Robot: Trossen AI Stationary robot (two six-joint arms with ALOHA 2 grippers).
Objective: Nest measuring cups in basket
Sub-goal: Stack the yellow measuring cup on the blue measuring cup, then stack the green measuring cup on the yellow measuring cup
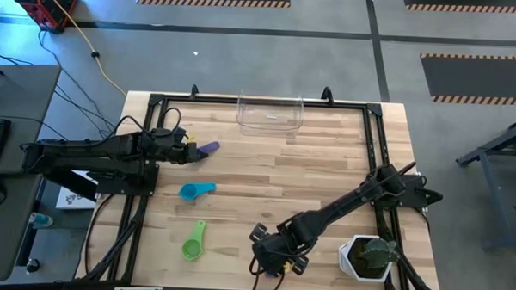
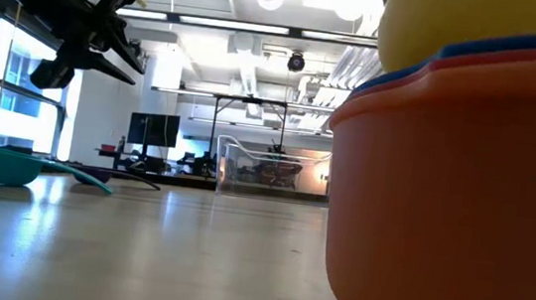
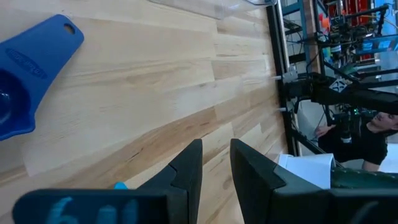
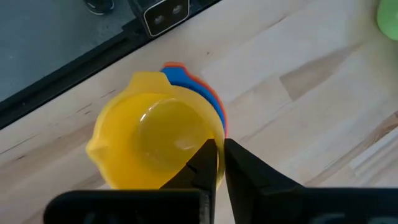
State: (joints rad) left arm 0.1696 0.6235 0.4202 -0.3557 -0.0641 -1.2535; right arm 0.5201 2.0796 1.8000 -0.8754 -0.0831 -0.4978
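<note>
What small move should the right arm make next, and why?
Probably open the fingers and let go of the cup on the nested stack. The right gripper sits at the rim of the yellow cup, which tops that stack, and the clear basket stands far away, on the opposite side.

The left tool [image 1: 191,150] slants downward from its arm, fingers [image 3: 186,171] narrowly apart. The right tool [image 4: 221,163] points down, fingers seemingly almost closed, its arm angled behind.

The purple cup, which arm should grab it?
Probably left. The left hand is right beside the purple cup, while the right hand is over the yellow cup stack at the near edge.
</note>
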